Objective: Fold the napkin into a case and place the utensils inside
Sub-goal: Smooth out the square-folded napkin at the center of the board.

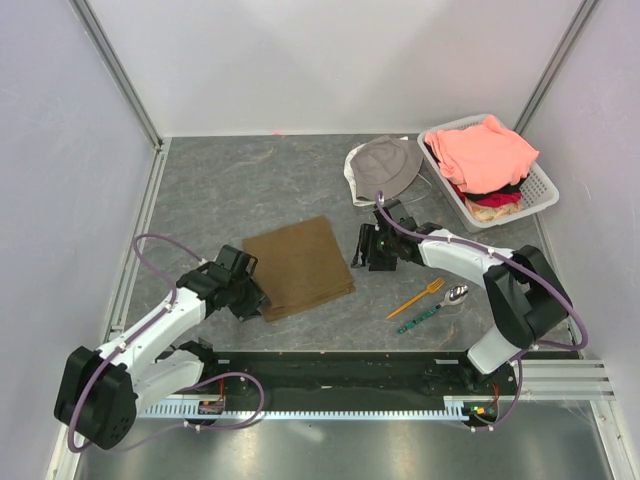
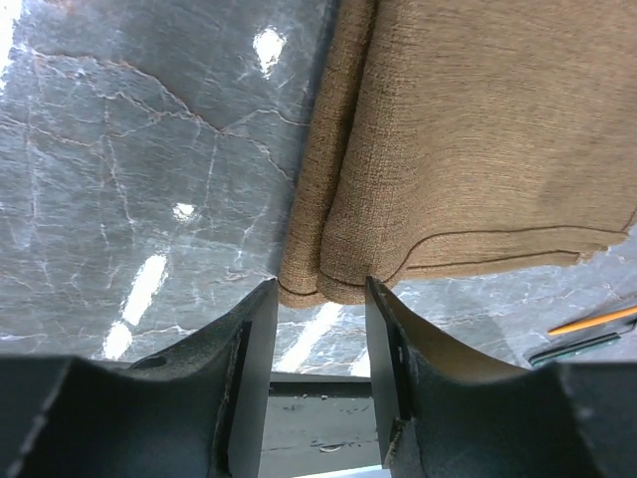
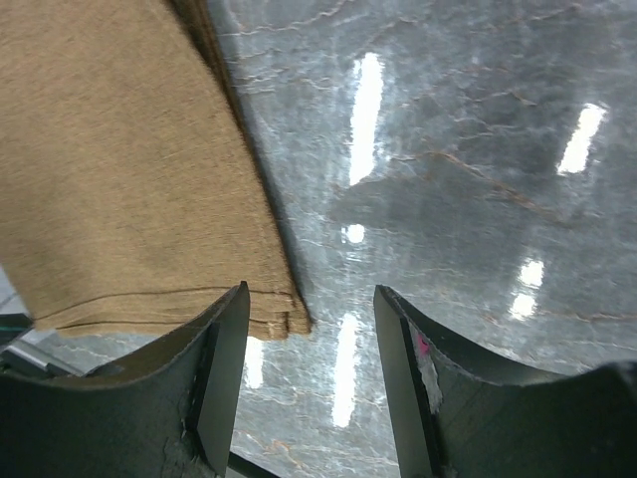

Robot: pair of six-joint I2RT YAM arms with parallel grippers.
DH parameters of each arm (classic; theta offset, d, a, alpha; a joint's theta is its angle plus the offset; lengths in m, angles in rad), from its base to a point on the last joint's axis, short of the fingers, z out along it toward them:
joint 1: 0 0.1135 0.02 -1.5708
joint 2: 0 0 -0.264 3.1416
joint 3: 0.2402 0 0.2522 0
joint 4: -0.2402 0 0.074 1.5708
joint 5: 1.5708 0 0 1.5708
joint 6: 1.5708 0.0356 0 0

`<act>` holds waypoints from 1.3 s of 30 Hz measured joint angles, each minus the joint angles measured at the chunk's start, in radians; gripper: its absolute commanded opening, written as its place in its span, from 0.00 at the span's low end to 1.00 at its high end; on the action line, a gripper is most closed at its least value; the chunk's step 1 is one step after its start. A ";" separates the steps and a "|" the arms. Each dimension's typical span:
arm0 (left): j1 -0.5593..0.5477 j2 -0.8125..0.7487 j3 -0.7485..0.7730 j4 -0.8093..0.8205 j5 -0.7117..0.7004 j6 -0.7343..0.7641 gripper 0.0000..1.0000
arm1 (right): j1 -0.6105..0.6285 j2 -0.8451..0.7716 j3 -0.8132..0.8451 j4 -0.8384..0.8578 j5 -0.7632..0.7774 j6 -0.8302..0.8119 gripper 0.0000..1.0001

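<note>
Status: folding is partly done; loading has not begun.

1. Left gripper (image 2: 318,295): at the napkin's near-left corner. The jaws stand moderately apart with the stacked corner at their mouth; I read no clamp on the cloth.
2. Napkin (image 1: 298,265): it lies flat in doubled layers, a roughly square pad. The edges suggest two or three plies, though I cannot count them with confidence. I judge it too wide to serve as the case; a further fold is needed.
3. Right gripper (image 3: 311,299): at the napkin's right edge, jaws parted, nothing held. The cloth corner lies beside its left finger.
4. Orange fork (image 1: 417,297) and green-patterned utensil (image 1: 432,309): on the table (image 1: 220,190) to the near right of the napkin, apart from it, untouched.

Surface: grey marbled, glossy, with lamp glare. Beyond the napkin to the right sit a grey hat (image 1: 385,168) and a white basket (image 1: 545,188) of pink clothes (image 1: 487,152). Plain pale walls enclose three sides.
</note>
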 measured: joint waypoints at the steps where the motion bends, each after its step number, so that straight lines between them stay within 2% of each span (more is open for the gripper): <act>1: 0.000 0.002 -0.005 0.006 0.005 0.000 0.47 | 0.000 0.001 0.000 0.006 -0.005 0.002 0.61; 8: 0.002 0.021 -0.023 0.071 0.045 0.000 0.40 | 0.000 0.017 0.000 0.037 -0.038 0.006 0.60; 15: 0.002 0.037 -0.036 0.101 0.061 0.001 0.17 | 0.000 0.029 -0.012 0.061 -0.060 0.022 0.56; 24: 0.002 -0.013 -0.060 0.114 0.072 0.002 0.04 | 0.001 0.029 -0.051 0.060 -0.070 0.039 0.43; 39: 0.002 -0.064 -0.085 0.115 0.095 0.001 0.02 | 0.032 0.029 -0.061 0.084 -0.113 0.091 0.41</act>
